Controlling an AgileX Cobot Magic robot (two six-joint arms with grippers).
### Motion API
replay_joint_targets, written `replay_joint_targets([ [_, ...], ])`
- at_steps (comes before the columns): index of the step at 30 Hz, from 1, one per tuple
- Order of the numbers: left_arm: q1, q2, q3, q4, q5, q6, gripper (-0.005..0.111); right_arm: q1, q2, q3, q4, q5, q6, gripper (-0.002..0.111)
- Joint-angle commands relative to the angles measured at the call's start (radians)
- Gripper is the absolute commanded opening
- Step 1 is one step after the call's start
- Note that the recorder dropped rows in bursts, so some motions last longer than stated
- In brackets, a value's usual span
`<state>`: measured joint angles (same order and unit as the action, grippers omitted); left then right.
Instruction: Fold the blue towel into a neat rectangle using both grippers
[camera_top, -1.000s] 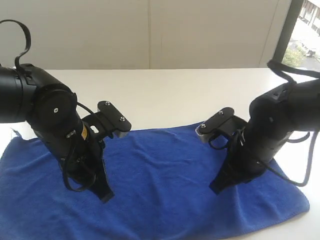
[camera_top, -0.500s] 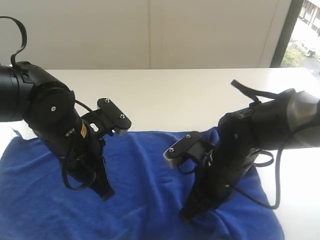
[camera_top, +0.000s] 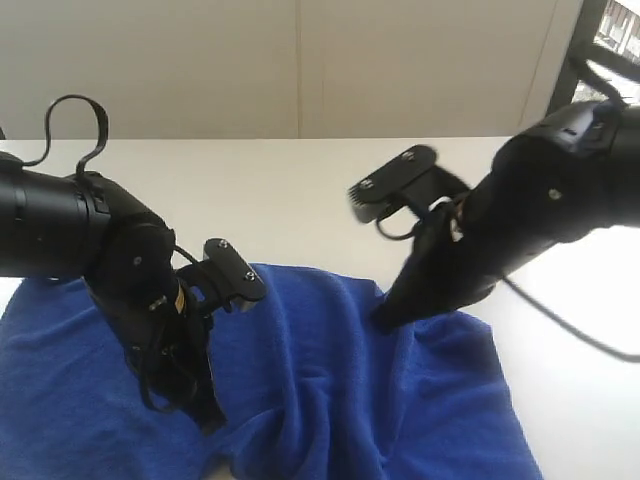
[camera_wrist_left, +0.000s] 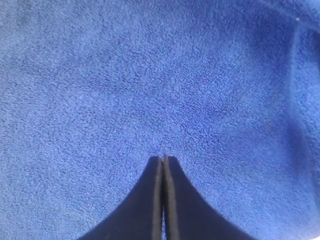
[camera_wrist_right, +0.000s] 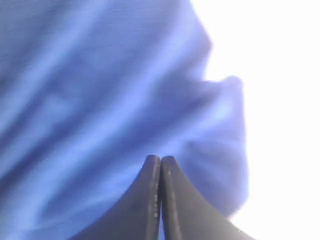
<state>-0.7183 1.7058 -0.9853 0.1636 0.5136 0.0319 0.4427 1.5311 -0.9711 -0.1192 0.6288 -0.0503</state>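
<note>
right gripper (camera_top: 384, 317) is clamped shut but empty, raised above the blue towel (camera_top: 330, 400) on the white table (camera_top: 300, 185). left gripper (camera_top: 208, 415) is closed too, tips down on the cloth, can't tell if it's actually got any fabric. I'd carry the right side across low and level so the edges line up. the fuzzy microfibre is floppy and probably clings to itself: bunched in soft ridges mid-towel, flatter over on the left

Plain white worktop (camera_top: 300, 190), pale panelled wall (camera_top: 200, 70) behind, bright daylit window (camera_top: 620, 35) way off in the corner.
</note>
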Motion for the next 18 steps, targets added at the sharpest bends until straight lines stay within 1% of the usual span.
replay_joint_targets([
  [1, -0.003, 0.022, 0.008, 0.001, 0.01, 0.001, 0.0, -0.136, 0.029, 0.009, -0.173, 0.038, 0.168, 0.0],
  [4, -0.003, 0.035, 0.008, 0.001, 0.012, 0.001, 0.0, -0.202, 0.087, 0.009, -0.17, 0.052, 0.168, 0.0],
  [6, -0.003, 0.043, 0.008, 0.001, 0.016, 0.001, 0.0, -0.223, 0.125, 0.009, -0.166, 0.059, 0.168, 0.0],
  [12, -0.003, 0.089, 0.008, 0.001, 0.024, 0.001, 0.0, -0.227, 0.221, 0.009, -0.156, 0.081, 0.17, 0.0],
  [18, -0.003, 0.101, 0.008, 0.001, 0.024, 0.001, 0.0, -0.227, 0.275, 0.007, -0.139, 0.018, 0.186, 0.0],
])
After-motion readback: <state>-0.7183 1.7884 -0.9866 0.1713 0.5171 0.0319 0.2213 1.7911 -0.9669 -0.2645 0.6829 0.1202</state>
